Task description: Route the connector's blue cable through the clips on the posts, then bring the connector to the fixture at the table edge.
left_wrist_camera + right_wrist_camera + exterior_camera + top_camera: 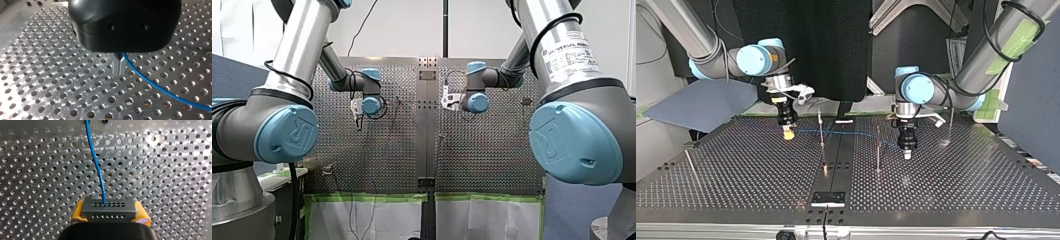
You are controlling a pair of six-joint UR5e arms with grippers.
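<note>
In the right wrist view a dark grey connector (108, 210) sits between the yellow pads (78, 211) of my right gripper (108, 213), which is shut on it. The blue cable (96, 162) leaves the connector and runs ahead over the table. In the top view my right gripper (787, 134) hangs at the left and my left gripper (906, 154) at the right, with the blue cable (856, 133) stretched between them past a thin post (821, 127). In the left wrist view, my left gripper (120, 61) has its metal fingers shut on the blue cable (155, 86).
More thin posts stand on the perforated table (751, 175): one (878, 150) beside my left gripper, one (951, 122) at the top view's far right and one (690, 162) at its left. A black fixture (828, 198) sits at the near table edge.
</note>
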